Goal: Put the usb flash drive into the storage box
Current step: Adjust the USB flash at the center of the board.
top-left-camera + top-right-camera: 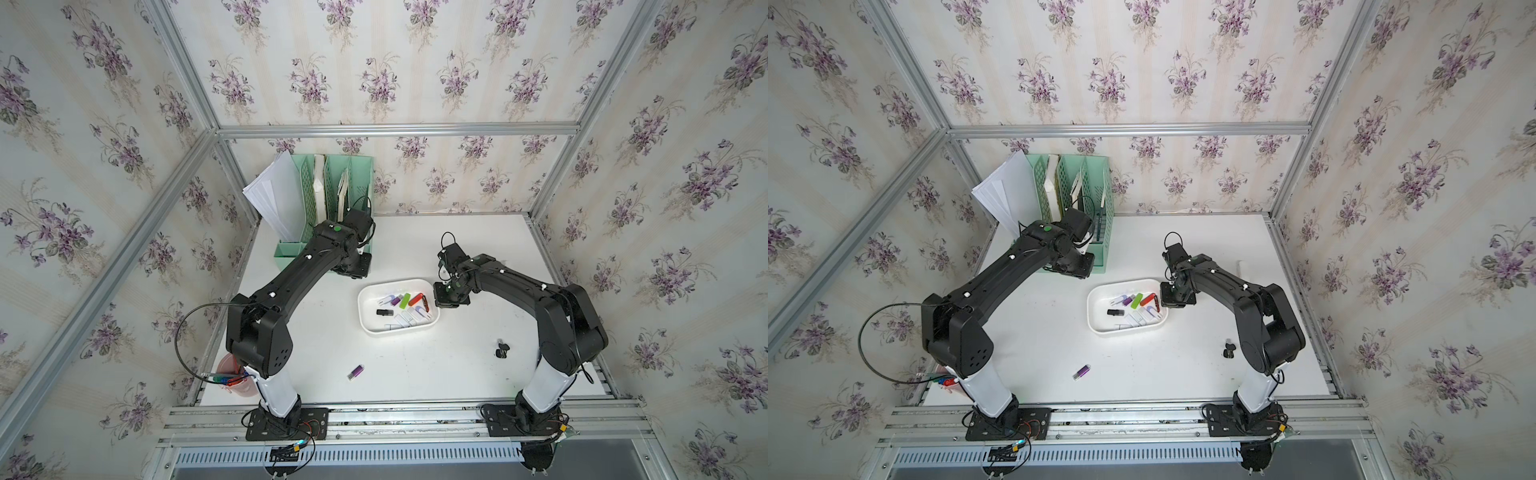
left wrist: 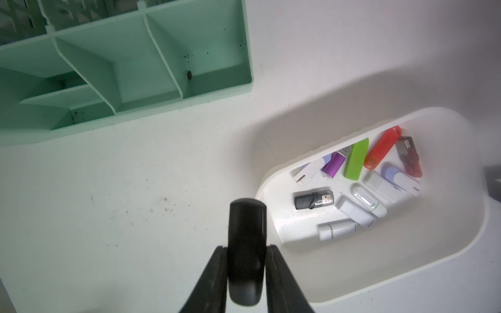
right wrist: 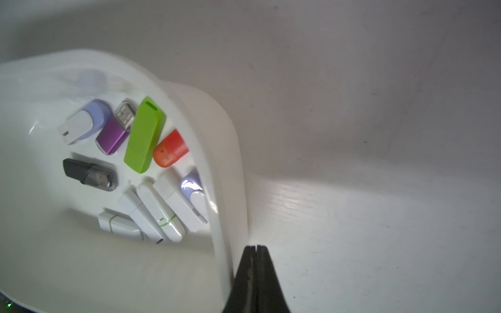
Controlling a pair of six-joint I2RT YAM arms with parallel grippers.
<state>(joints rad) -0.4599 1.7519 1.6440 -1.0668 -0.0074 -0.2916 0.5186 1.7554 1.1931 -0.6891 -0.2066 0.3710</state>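
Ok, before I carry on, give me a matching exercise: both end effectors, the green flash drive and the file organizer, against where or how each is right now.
Things:
1. left end effector
2. right end effector
3. green flash drive
4. file organizer

States:
A. lying inside the storage box
B. shut, empty, beside the box's outer wall
C. standing at the back of the table, holding papers
D. closed on a black flash drive

Pairs: 1-D, 2-B, 3-A, 4-C
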